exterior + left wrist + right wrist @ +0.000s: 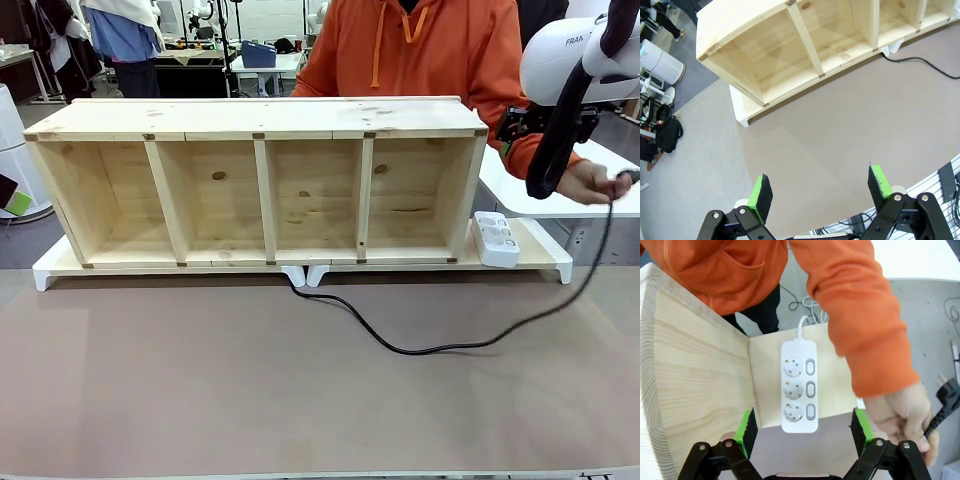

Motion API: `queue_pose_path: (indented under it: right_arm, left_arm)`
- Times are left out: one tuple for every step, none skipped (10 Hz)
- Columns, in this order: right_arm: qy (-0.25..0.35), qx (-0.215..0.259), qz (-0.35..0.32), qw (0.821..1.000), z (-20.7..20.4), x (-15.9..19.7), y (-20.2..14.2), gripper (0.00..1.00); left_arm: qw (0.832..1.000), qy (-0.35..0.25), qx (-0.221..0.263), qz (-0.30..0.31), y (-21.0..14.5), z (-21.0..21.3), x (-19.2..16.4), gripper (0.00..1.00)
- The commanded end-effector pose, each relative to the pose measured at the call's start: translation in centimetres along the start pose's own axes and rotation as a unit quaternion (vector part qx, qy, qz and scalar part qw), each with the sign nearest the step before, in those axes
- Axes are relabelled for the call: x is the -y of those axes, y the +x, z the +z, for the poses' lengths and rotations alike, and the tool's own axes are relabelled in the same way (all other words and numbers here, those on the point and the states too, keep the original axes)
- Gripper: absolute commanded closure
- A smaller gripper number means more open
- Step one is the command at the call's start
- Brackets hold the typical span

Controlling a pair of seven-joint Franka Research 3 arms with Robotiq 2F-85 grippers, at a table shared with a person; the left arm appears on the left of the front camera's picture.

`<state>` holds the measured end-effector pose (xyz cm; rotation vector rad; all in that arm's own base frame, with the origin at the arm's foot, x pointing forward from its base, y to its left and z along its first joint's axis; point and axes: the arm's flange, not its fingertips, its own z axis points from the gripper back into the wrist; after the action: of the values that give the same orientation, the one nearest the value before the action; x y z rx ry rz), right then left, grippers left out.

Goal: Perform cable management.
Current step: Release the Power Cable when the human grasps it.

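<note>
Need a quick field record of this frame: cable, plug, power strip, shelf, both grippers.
cable: thin black cable runs from under the shelf's front edge across the brown table, rising right to the person's hand
plug: black plug end held in that hand, not plugged in
power strip: white three-socket power strip, sockets empty, beside the shelf's right end
shelf: pale wooden four-compartment shelf, compartments empty
left gripper: open, above bare table
right gripper: open, above the power strip

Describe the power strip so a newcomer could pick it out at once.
Find the long wooden shelf; on the pale board past its right end lies the power strip. It is white with three round sockets in a row, unlike the thin black cable on the table.
</note>
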<state>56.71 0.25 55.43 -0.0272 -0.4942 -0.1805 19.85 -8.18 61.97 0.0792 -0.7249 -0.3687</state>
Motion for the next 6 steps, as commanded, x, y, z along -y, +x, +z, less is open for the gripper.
queue_pose_path:
  right_arm:
    - [0.000,-0.003,-0.002,1.000,-0.16,-0.17,-0.06,0.04]
    - [0.000,-0.003,-0.002,1.000,-0.16,-0.17,-0.06,0.04]
    - [0.000,-0.003,-0.002,1.000,-0.16,-0.17,-0.06,0.04]
    - [0.000,-0.003,-0.002,1.000,-0.16,-0.17,-0.06,0.04]
    - [0.000,-0.003,-0.002,1.000,-0.16,-0.17,-0.06,0.04]
    - [0.000,-0.003,-0.002,1.000,-0.16,-0.17,-0.06,0.04]
  left_arm:
    - [1.000,-0.005,0.005,-0.001,0.17,-0.05,0.04,0.00]
    - [1.000,-0.005,0.005,-0.001,0.17,-0.05,0.04,0.00]
    - [1.000,-0.005,0.005,-0.001,0.17,-0.05,0.04,0.00]
    - [1.000,-0.005,0.005,-0.001,0.17,-0.05,0.04,0.00]
    - [1.000,-0.005,0.005,-0.001,0.17,-0.05,0.04,0.00]
    - [1.000,-0.005,0.005,-0.001,0.17,-0.05,0.04,0.00]
